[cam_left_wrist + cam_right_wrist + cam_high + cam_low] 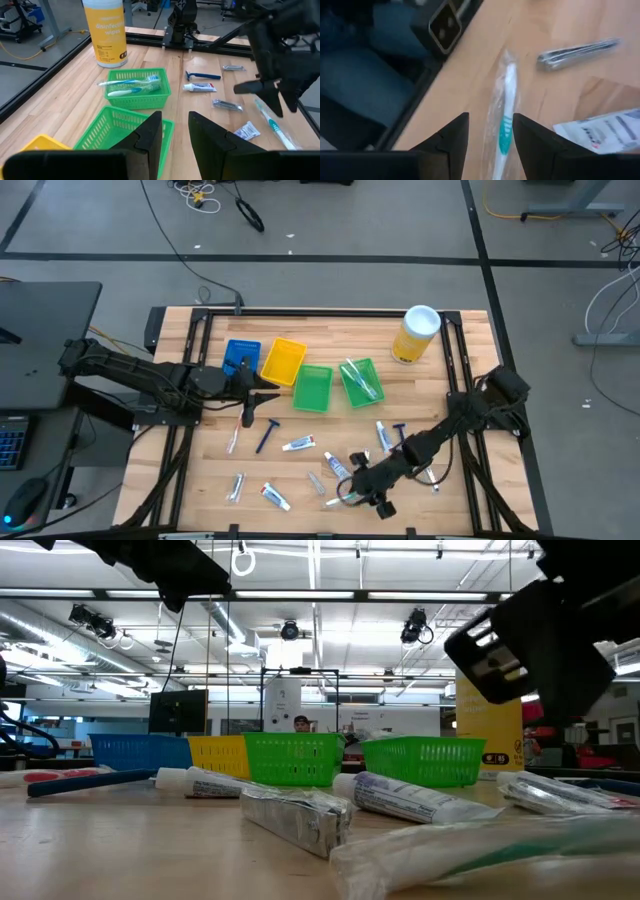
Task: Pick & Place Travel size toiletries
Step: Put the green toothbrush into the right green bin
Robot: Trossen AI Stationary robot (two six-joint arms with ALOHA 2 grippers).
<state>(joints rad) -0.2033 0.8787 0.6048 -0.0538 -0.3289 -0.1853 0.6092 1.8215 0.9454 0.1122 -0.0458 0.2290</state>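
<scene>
1. right gripper is open, fingers spread either side of a wrapped toothbrush lying on the table near its front edge.
2. left gripper hangs open above the table in front of the blue and yellow bins.

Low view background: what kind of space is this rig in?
Likely a robotics lab or workshop: exposed ceiling with strip lights, cables trailing on the grey floor, and a wooden table in a black frame. The right tool hangs open over a wrapped toothbrush.
</scene>
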